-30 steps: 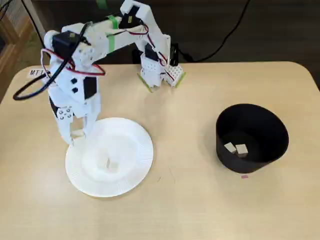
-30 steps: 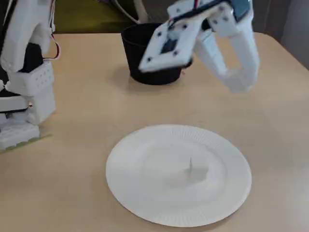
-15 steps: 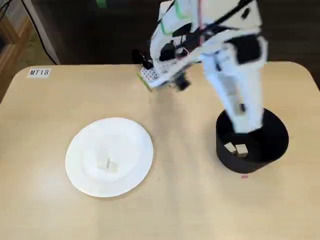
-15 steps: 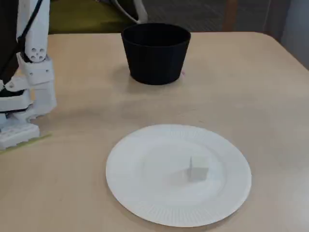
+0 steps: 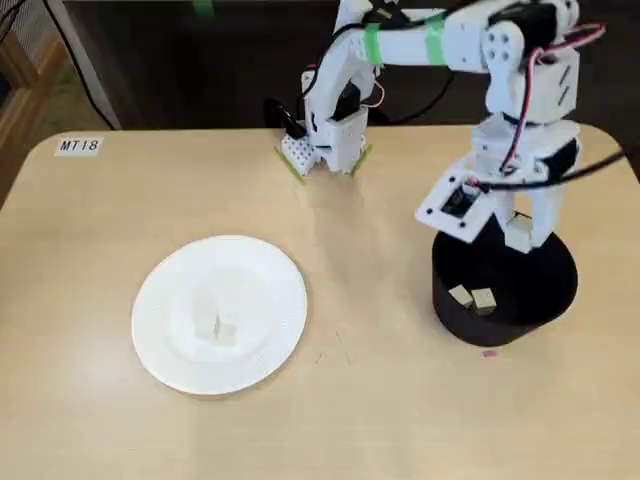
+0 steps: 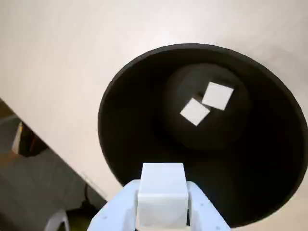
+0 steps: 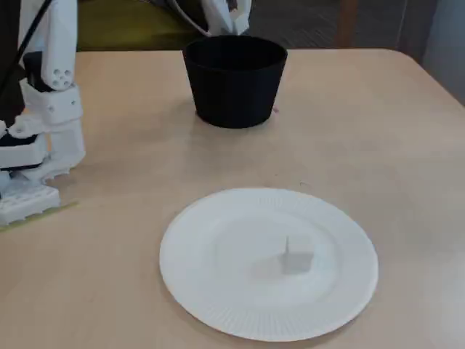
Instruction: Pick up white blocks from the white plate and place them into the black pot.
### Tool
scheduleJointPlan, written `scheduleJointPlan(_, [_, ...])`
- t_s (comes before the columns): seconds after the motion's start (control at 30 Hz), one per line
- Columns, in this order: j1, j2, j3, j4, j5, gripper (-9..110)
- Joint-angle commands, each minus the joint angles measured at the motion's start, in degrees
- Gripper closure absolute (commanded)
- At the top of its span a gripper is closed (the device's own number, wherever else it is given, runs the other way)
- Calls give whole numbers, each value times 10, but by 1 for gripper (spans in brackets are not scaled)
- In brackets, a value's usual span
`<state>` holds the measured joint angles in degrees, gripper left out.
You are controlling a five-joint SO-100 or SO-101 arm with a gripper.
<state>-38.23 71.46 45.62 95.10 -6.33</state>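
Surface [image 5: 380, 400]: light tan tabletop with rounded corners; dark floor and cables lie beyond its far edge in a fixed view.
Jaws [image 6: 162, 204]: clamped on one white block, one finger against each side of it.
Held block [image 6: 162, 192]: small off-white cube, plain faces, top face square to the wrist view; it sits between the fingers, over the near rim zone of the pot opening. In a fixed view it shows as a pale cube [image 5: 518, 233] at the lower end of the arm, above the pot's far rim.
Black pot [image 5: 545, 300]: matte black, straight-walled, no handles, upright with its opening facing up; stands on the right part of the surface in a fixed view, well apart from the plate.
Pot contents: two white blocks [image 6: 207, 103] lie on the pot floor, touching or nearly touching at one corner, each turned slightly out of line with the other; in a fixed view they appear side by side [image 5: 472, 297].
White plate [image 7: 218, 305]: round, finely ribbed rim, lying flat on the surface, left of the pot in a fixed view [image 5: 160, 340].
Plate contents: pale cubes near the plate centre [image 5: 216, 328]; against the white plate the count cannot be told. The other fixed view shows one clear cube [image 7: 298, 256].
Long axis: the blocks are cubes, so no long axis can be told.
Arm base [image 5: 325, 145]: white, at the far edge of the surface.
Label [image 5: 78, 146]: white tag at the far left corner, marked "MT18".
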Motion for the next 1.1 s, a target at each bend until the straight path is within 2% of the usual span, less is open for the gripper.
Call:
scheduleJointPlan(0.0, [-6, -7, -2, -4, -4, 104])
scheduleJointPlan(0.17, [6, -17, -3, -4, 5, 101])
scheduleJointPlan(0.3, [14, -7, -4, -4, -24, 80])
scheduleJointPlan(0.4, [24, 0, -5, -4, -25, 76])
scheduleJointPlan(0.47, [32, 3, -5, -4, -21, 78])
scheduleJointPlan(0.5, [36, 3, -5, -4, -13, 83])
scheduleJointPlan(0.57, [48, 3, -5, -4, 21, 103])
scheduleJointPlan(0.77, [104, 47, 10, -1, 18, 104])
scheduleJointPlan(0.93, [231, 123, 36, -6, 19, 104])
scheduleJointPlan(1.0, [299, 184, 113, -54, 18, 104])
scheduleJointPlan(1.07, [362, 294, 286, -180, 25, 104])
